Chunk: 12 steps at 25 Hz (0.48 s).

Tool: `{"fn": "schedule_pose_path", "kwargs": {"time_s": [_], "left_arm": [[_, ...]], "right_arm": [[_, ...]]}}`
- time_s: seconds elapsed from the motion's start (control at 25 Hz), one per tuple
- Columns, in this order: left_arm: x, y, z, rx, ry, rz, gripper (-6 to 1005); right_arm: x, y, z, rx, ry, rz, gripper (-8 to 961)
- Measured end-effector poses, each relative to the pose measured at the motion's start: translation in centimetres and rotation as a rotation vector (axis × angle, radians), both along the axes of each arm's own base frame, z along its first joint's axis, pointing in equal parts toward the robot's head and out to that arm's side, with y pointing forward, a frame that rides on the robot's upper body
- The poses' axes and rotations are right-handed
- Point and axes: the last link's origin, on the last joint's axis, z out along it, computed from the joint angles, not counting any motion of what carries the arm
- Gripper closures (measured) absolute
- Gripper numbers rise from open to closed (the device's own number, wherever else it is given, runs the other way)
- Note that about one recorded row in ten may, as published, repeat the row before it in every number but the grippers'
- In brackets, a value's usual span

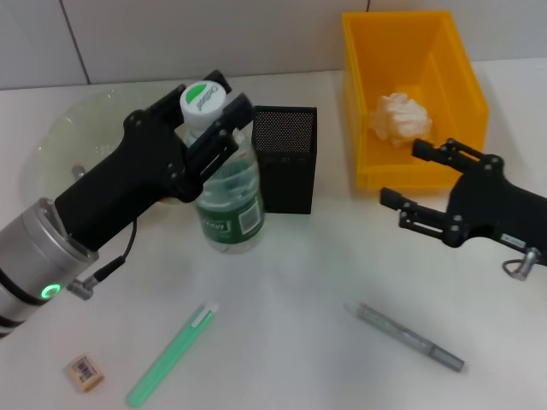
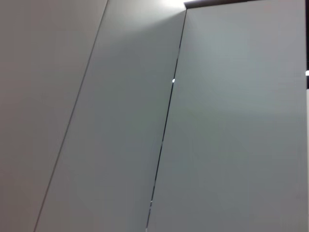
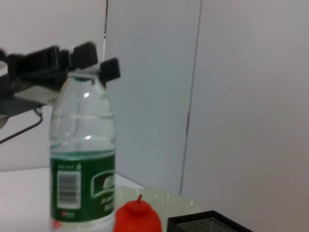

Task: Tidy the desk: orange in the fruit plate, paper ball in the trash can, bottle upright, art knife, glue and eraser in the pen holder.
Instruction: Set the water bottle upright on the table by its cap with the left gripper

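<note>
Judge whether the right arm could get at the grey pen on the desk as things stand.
Probably yes: the right gripper hangs open with nothing in it, and the pen lies on bare desk below it, apart from other things.

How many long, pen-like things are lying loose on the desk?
2. A green stick lies near the front, right of the eraser. A grey pen-shaped tool lies in front of the right gripper. The pen holder could hide more.
</note>
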Motion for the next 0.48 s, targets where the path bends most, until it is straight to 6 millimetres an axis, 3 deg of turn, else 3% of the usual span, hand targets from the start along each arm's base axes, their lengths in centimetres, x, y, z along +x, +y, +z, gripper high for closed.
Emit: {"fn": "schedule_pose_path", "kwargs": {"time_s": [0.48], "left_arm": [[-2.5,-1.6,-0.1,0.028,0.039,0.056,552]], "right_arm": [[0.8,-0.6,0.7,0.014,0.025,-0.017,186]]}}
